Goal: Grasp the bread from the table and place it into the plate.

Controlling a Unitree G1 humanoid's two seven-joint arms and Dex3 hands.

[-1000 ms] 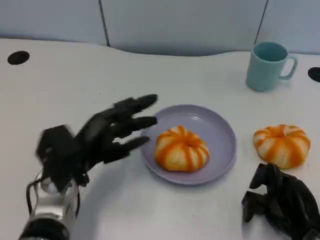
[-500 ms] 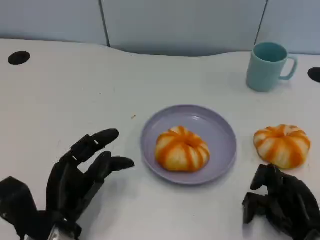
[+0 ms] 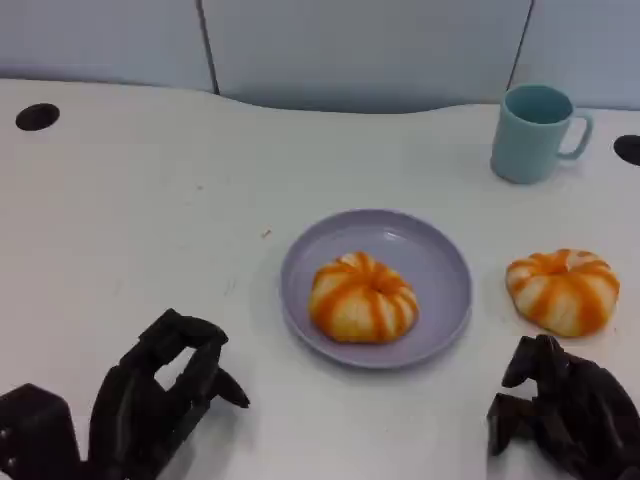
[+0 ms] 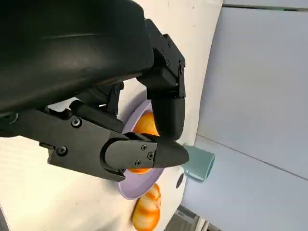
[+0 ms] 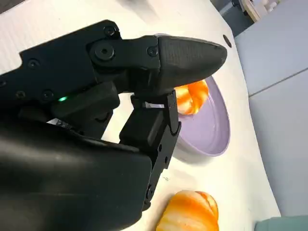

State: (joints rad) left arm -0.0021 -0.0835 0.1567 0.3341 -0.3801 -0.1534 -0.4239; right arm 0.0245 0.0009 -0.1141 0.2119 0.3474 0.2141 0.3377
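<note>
Since the earlier frame, the left robot hand (image 3: 165, 395) is seen drawn back from the plate (image 3: 440, 255) and curled empty, while the second bread (image 3: 562, 289), judged soft and light, lies on the table (image 3: 150, 200) beside the curled right robot hand (image 3: 555, 410), best cupped around its sides.

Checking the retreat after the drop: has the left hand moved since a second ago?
Yes. The left hand pulled back from the plate rim toward the table's near edge, fingers curling in.
</note>
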